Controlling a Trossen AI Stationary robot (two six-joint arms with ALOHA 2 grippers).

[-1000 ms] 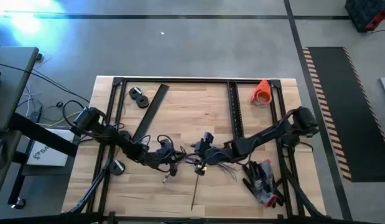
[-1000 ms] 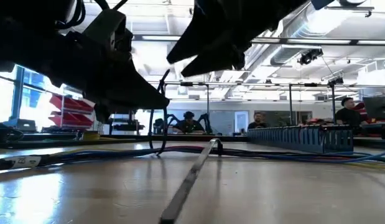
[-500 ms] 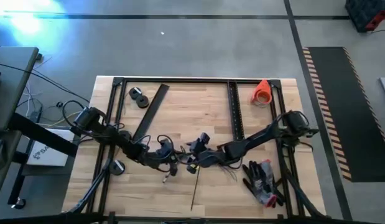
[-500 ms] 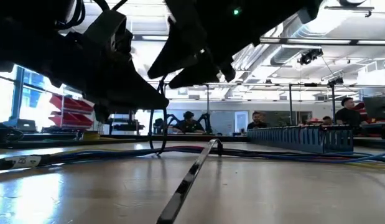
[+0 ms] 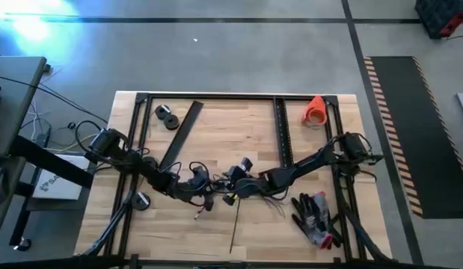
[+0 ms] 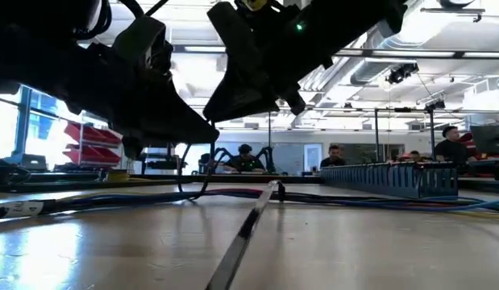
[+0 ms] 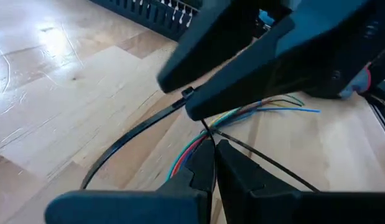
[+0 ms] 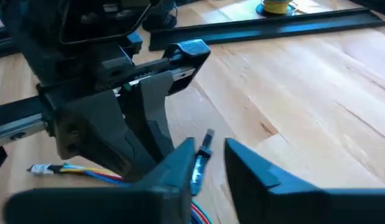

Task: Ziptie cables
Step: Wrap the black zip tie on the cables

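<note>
The cables [image 7: 260,111], thin coloured wires, run across the wood between the two grippers and fan out on the table [image 5: 270,202]. My left gripper [image 7: 211,152] is shut on the zip tie above them at mid-table [image 5: 206,193]. A black zip tie [image 7: 127,140] curves up in a loop to its head. My right gripper [image 8: 209,155] faces the left one close by [image 5: 232,191], open around the zip tie's end. A long dark strip [image 6: 241,234] lies on the table, running toward the near edge. My left gripper pinches the thin zip tie [image 7: 191,157] between its two fingertips, above the wires. The wires lie slack on the table. My right gripper has the zip tie's head end [image 7: 186,93] between its two fingers, coming level from the table's right. The light end piece [image 8: 202,157] lies against one finger [image 8: 176,163]. The tie loops away below, clear of the wood.
Black-and-red gloves [image 5: 315,218] lie near the front right. An orange roll [image 5: 315,110] sits at the far right, two black perforated strips [image 5: 283,134] [image 5: 180,134] and black discs [image 5: 167,117] farther back. People sit in the room beyond [image 6: 336,157].
My right gripper has moved toward the table's left, up to the left gripper, and dipped a little: its two fingertips, still spread apart, are now around the zip tie's end. My left gripper has kept its hold.
</note>
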